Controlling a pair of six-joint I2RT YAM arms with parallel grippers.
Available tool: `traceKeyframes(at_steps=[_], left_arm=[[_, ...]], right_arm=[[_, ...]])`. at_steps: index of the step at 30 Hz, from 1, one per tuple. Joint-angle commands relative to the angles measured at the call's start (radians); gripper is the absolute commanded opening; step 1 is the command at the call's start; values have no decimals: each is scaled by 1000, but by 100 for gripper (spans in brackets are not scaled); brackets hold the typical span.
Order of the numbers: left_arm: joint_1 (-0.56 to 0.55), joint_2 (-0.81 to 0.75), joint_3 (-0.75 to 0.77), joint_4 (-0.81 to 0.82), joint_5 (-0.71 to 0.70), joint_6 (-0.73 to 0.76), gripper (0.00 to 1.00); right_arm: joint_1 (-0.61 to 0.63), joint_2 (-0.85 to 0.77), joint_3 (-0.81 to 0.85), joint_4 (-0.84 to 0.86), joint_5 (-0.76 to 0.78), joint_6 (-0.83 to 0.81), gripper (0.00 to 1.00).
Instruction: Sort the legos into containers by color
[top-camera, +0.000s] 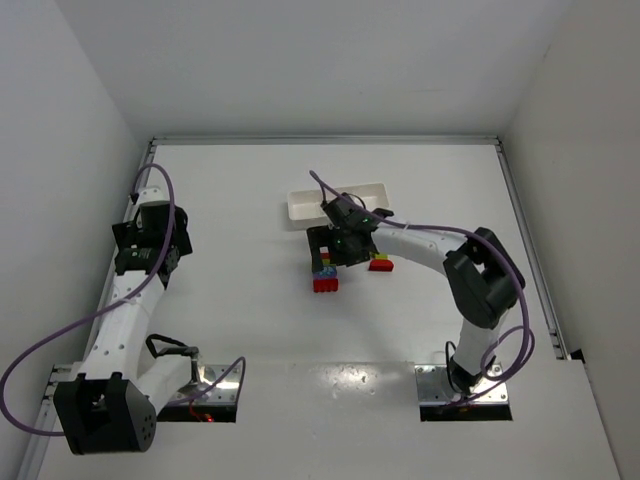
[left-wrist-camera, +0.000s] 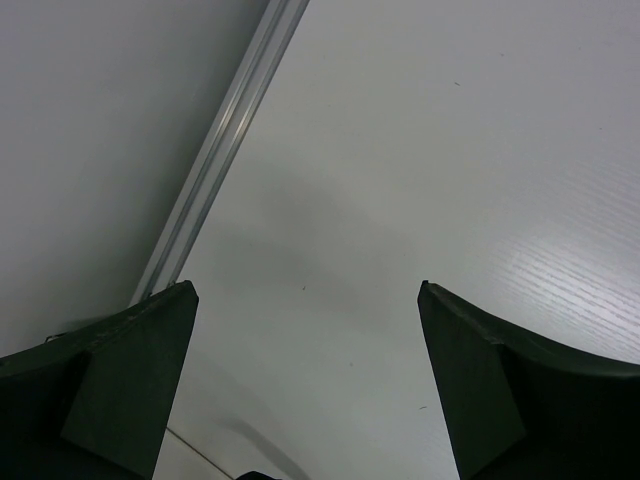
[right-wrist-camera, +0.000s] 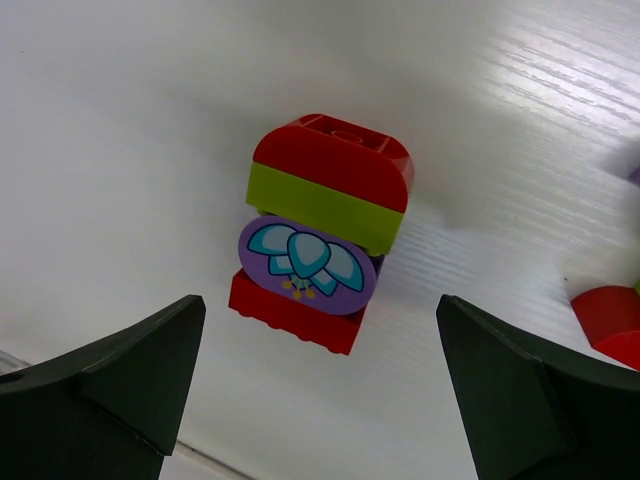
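Observation:
A lego clump (right-wrist-camera: 318, 232) lies on the table: red top, yellow-green layer, purple round piece with a flower print, red base. In the top view this clump (top-camera: 325, 276) sits just in front of the white tray (top-camera: 300, 209). My right gripper (right-wrist-camera: 320, 305) is open and empty, its jaws wide apart just short of the clump; in the top view the right gripper (top-camera: 331, 251) hovers between tray and clump. A second clump with a red brick (top-camera: 380, 264) lies to its right, seen at the wrist view's edge (right-wrist-camera: 608, 322). My left gripper (left-wrist-camera: 305, 292) is open and empty over bare table, far left (top-camera: 148, 233).
A metal rail (left-wrist-camera: 228, 145) runs along the table's left edge beside the left gripper, with the wall behind it. The right arm (top-camera: 480, 275) covers part of the tray's front. White walls close in the table on three sides.

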Motion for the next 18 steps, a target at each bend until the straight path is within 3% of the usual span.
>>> traceKeyframes(at_steps=[1, 18], left_arm=[[12, 1, 27, 3, -6, -4, 99], [12, 39, 27, 21, 14, -13, 99]], right_arm=[[29, 25, 16, 56, 45, 61, 100], [38, 150, 53, 37, 101, 132, 100]])
